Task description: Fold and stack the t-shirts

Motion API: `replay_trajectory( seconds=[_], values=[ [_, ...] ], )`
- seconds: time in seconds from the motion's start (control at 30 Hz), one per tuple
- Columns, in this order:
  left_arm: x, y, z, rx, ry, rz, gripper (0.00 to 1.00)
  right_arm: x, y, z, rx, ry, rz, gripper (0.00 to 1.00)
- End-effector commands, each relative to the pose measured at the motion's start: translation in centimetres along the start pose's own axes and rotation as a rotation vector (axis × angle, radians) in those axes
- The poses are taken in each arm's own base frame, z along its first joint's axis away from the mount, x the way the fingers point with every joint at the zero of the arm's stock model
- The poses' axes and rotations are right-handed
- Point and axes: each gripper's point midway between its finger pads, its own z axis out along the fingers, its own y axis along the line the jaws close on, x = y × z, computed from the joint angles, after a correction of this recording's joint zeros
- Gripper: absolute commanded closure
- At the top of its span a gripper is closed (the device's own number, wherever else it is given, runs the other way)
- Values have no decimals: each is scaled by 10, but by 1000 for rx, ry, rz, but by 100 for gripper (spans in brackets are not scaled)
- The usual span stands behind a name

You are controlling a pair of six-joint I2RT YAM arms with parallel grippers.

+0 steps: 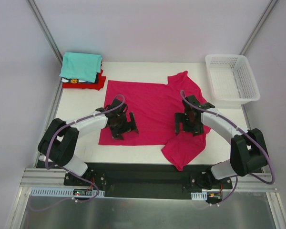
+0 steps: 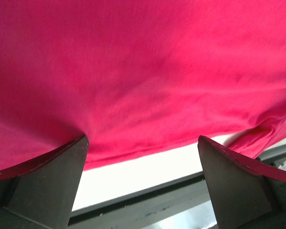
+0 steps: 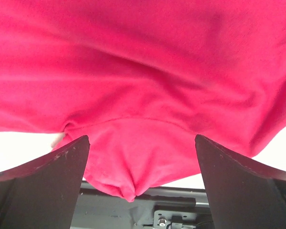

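The pink shirt (image 1: pixel 148 107) lies spread flat; I judge folding is just beginning. The left gripper (image 1: pixel 124 126) and right gripper (image 1: pixel 187 124) hover over its near half, jaws wide, empty. Next I pinch its near edge. The basket (image 1: pixel 231 78) stands beyond its far-right sleeve, and the stack (image 1: pixel 82 69) lies off its far-left corner; neither obstructs.

No legible text or labels anywhere.

My left gripper (image 1: pixel 124 128) and right gripper (image 1: pixel 188 126) cover patches of the magenta shirt (image 1: pixel 150 102) below them; both wrist views crop it at 9, 12 and 3 o'clock. At 10 o'clock the teal shirt (image 1: pixel 81 64) hides most of the red shirt (image 1: pixel 99 82) and dark/white shirt (image 1: pixel 66 79), edges only; the latter's print (image 1: pixel 74 81) too small to read
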Motion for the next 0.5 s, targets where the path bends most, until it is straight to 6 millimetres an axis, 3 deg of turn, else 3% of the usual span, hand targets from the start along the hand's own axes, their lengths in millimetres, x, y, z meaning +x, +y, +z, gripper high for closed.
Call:
replay_trajectory(
  seconds=[0.0, 0.23, 0.47],
  values=[
    [27, 11, -16, -29, 34, 1, 1, 23, 20, -13, -75, 10, 8, 4],
    [40, 20, -31, -44, 0, 28, 1, 46, 27, -25, -120, -73, -57, 4],
    [41, 20, -45, -38, -109, 84, 1, 64, 29, -49, -100, -156, -152, 4]
  ],
)
